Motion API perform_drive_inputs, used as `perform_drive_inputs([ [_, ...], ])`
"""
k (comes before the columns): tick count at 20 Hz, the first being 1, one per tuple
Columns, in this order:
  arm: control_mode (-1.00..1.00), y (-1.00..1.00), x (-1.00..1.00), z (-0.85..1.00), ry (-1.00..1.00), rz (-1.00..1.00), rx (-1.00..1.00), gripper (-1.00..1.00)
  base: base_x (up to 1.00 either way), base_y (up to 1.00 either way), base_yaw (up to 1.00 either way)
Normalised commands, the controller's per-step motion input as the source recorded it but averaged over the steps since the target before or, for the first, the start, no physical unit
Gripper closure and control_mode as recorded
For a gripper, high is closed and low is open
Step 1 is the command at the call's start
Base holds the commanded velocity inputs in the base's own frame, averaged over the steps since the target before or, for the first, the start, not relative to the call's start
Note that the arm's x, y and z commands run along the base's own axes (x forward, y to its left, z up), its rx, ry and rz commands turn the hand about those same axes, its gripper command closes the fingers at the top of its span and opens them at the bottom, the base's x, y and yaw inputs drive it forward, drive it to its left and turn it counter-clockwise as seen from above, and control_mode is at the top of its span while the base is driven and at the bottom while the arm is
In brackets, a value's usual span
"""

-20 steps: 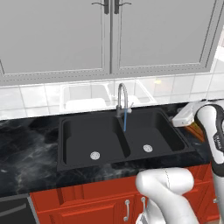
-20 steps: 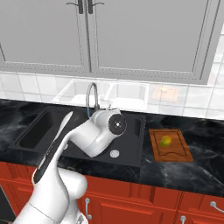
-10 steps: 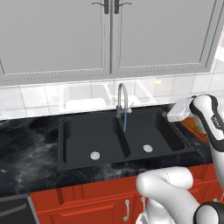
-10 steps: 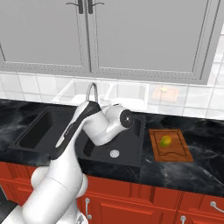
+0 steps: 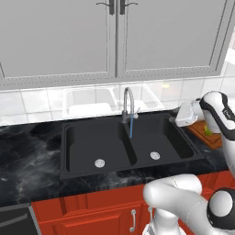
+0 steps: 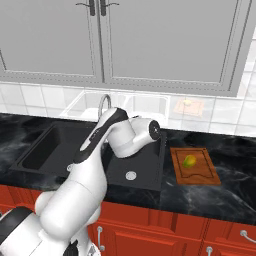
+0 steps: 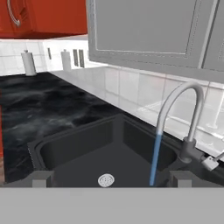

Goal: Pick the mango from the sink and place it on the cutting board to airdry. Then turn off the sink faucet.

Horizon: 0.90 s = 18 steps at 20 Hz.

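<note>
Sink [image 5: 92, 142], black and double-basined, is set in the desk. Cutting board [image 6: 195, 166] lies at its right, carrying the mango [image 6: 189, 161], so I judge the placing done. Sink faucet [image 7: 181, 113] is running. My end effector [image 7: 111, 179] is released and empty; the faucet's side lever stands at about three o'clock from it in the hand view, near.

Running sink faucet [image 7: 183, 113] over sink [image 7: 87, 144]

Kitchen, black sink [image 5: 82, 151], grey cabinets [image 5: 114, 36], tiled backsplash [image 5: 32, 102]
</note>
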Motion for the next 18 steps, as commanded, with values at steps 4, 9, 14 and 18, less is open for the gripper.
perform_drive_inputs([
  [4,-1.00,0.12,0.05,-0.31,0.00,0.05,0.00,-1.00,0.00,0.00,0.00],
  [9,-1.00,0.10,0.13,-0.23,0.00,0.00,0.00,-1.00,0.00,0.00,0.00],
  [14,-1.00,0.17,0.21,-0.18,0.00,-0.01,0.00,-1.00,0.00,0.00,0.00],
  [18,-1.00,0.07,0.29,-0.05,0.00,0.00,0.00,-1.00,0.00,0.00,0.00],
])
